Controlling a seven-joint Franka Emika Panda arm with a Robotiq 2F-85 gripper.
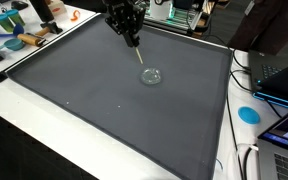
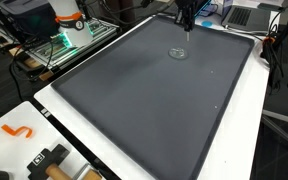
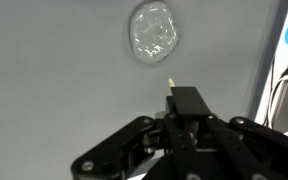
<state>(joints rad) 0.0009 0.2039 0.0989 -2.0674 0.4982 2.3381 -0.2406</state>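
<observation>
My gripper (image 1: pixel 131 37) hangs over the far part of a dark grey mat (image 1: pixel 94 110). It is shut on a thin pale stick (image 1: pixel 138 52) that points down at a slant. The stick's tip is just above and beside a small clear round dish (image 1: pixel 151 76) lying on the mat. In the wrist view the shut black fingers (image 3: pixel 187 104) fill the lower half, the stick's tip (image 3: pixel 170 79) pokes out ahead of them, and the clear dish (image 3: pixel 152 30) lies beyond it, apart from it. Both exterior views show the gripper (image 2: pixel 185 19) and the dish (image 2: pixel 179 53).
The mat (image 2: pixel 154 110) covers a white table. A blue disc (image 1: pixel 248 114), a laptop (image 1: pixel 284 82) and cables lie along one side. Tools and clutter (image 1: pixel 24 30) sit at a far corner. An orange hook (image 2: pixel 19 130) and a black tool (image 2: pixel 49 158) lie among them.
</observation>
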